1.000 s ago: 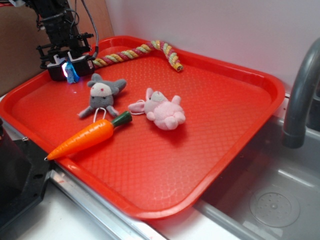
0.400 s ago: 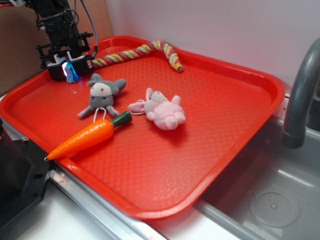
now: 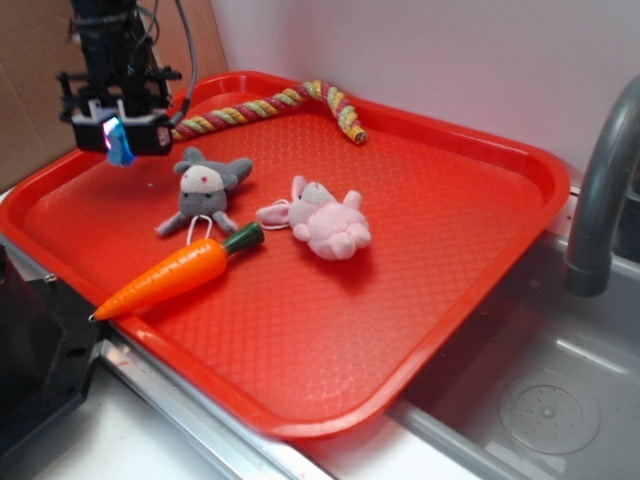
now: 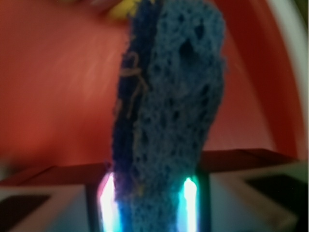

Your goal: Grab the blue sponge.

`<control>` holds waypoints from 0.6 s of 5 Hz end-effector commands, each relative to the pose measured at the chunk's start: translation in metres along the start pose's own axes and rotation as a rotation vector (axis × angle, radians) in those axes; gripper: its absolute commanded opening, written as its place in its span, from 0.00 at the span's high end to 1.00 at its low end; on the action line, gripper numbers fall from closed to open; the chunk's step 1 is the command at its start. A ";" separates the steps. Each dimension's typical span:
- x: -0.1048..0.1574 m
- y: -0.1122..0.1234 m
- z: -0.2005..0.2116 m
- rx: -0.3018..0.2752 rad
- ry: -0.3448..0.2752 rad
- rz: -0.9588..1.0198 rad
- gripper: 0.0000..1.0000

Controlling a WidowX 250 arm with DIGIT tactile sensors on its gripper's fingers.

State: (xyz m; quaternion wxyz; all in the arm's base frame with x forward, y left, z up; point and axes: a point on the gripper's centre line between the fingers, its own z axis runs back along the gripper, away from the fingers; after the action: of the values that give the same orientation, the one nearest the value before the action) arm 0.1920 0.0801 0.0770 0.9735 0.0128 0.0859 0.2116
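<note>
Above the far-left corner of the red tray (image 3: pixel 480 250), the claw (image 3: pixel 113 133) hangs clear of the surface, clamped on the blue sponge (image 3: pixel 120 146), which juts below its lit pads; the wrist view shows the foam pinched between them. To the right lie a grey plush mouse (image 3: pixel 205 188), carrot (image 3: pixel 180 277) and pink bunny (image 3: pixel 325 218). The grab looks done.

No readable text anywhere, no labels, brands, numbers or signs showed on any surface in either view
</note>
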 end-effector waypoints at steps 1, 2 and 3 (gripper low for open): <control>-0.070 -0.053 0.101 0.017 -0.197 -0.227 1.00; -0.091 -0.055 0.144 0.031 -0.286 -0.301 1.00; -0.086 -0.053 0.137 0.029 -0.291 -0.314 1.00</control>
State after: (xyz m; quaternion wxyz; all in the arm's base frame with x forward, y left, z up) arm 0.1743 -0.0103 0.2215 0.9968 0.0456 -0.0399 0.0517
